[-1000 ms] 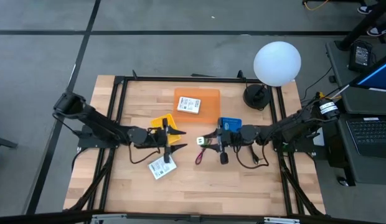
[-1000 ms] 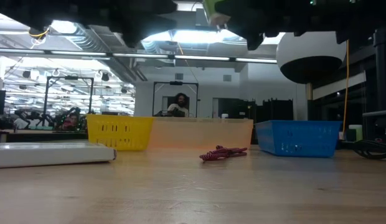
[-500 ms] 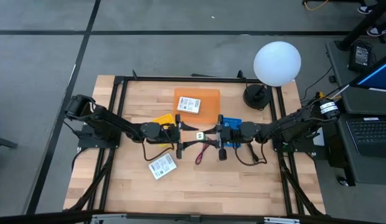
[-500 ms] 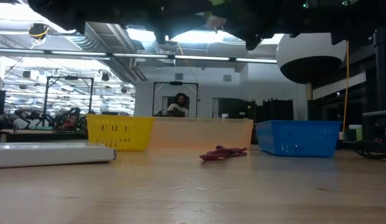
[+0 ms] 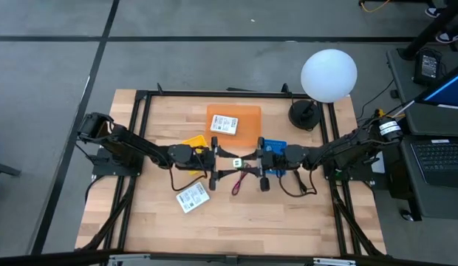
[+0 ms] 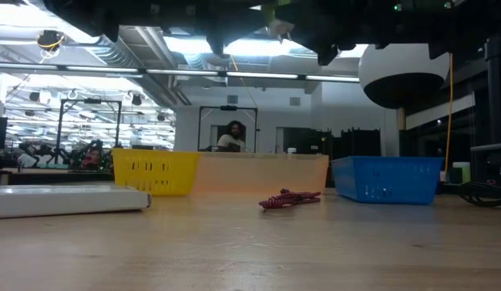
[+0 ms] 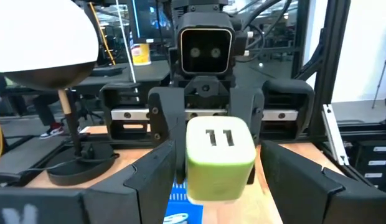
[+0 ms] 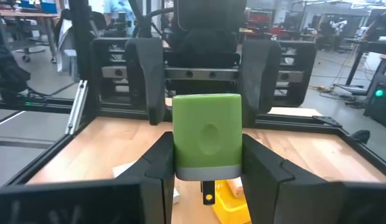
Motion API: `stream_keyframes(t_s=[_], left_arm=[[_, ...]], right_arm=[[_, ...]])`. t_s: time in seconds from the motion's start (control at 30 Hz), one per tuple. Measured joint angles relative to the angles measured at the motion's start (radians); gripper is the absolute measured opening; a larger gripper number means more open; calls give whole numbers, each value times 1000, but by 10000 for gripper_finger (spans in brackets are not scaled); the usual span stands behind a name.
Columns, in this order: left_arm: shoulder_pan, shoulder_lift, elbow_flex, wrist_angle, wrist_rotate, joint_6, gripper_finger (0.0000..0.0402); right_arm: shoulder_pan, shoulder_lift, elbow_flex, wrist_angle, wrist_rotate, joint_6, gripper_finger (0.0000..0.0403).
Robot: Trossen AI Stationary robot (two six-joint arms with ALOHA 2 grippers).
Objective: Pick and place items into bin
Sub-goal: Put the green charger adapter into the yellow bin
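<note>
Two arms meet over the middle of the wooden table (image 5: 288, 222), gripper to gripper, raised above the surface. An orange bin (image 5: 247, 127) at the back holds a white packet (image 5: 224, 123), with a yellow bin (image 6: 154, 170) and a blue bin (image 6: 385, 179) to either side. A second white packet (image 5: 191, 197) lies near the front. The right gripper (image 5: 247, 162) is clenched on a green block (image 8: 207, 142). The left gripper (image 5: 218, 164) faces it with its fingers spread wide either side of the block, seemingly not touching it. A dark red cord (image 6: 289, 198) lies on the table below them.
</note>
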Motion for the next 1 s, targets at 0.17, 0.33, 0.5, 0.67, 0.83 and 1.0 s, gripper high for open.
stream_keyframes(t_s=[0.17, 0.33, 0.5, 0.67, 0.83, 1.0], left_arm=[[-1, 0, 0, -15, 1, -3, 228], [-1, 0, 0, -14, 1, -1, 223], [-1, 0, 0, -14, 1, 1, 194], [-1, 0, 0, 0, 0, 47, 145], [-1, -1, 0, 4, 9, 66, 135], [-1, -1, 0, 5, 13, 73, 135]], right_arm=[[1, 0, 0, 3, -1, -2, 117], [1, 0, 0, 7, 0, -3, 117], [1, 0, 0, 9, 0, -5, 117], [1, 0, 0, 14, 2, -12, 117], [1, -1, 0, 14, 4, -27, 117], [1, -1, 0, 14, 4, -27, 117]])
